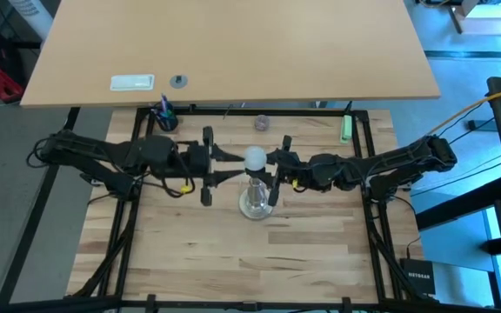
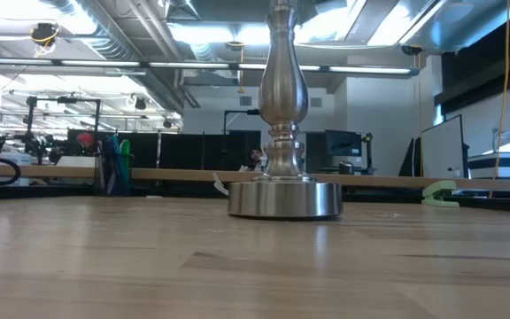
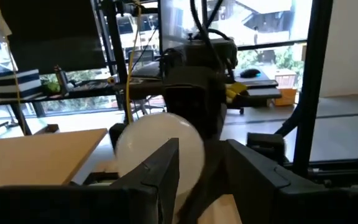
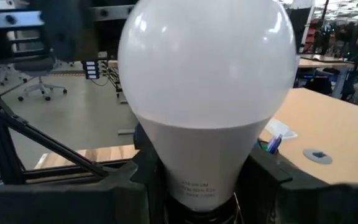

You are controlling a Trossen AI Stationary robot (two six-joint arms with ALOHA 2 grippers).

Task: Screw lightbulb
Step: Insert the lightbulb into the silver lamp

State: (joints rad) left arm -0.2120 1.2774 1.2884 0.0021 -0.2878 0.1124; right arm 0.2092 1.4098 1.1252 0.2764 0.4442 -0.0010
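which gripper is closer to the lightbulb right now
Right. The right gripper is shut on the lightbulb, fingers clamping its neck above the stand. The left gripper sits just beside the bulb on the opposite side.

Both arms reach inward, left pincer (image 1: 233, 167) and right pincer (image 1: 274, 168) facing, fingers partly parted.

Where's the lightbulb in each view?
High view: lightbulb at centre, above the stand, between both arms' fingers.
Low view: not in it; only the stand's base and stem show, cut at the top edge.
Left wrist view: white globe left of centre, behind a dark finger.
Right wrist view: fills the middle, neck between the fingers.
Shared landmark: the stand.
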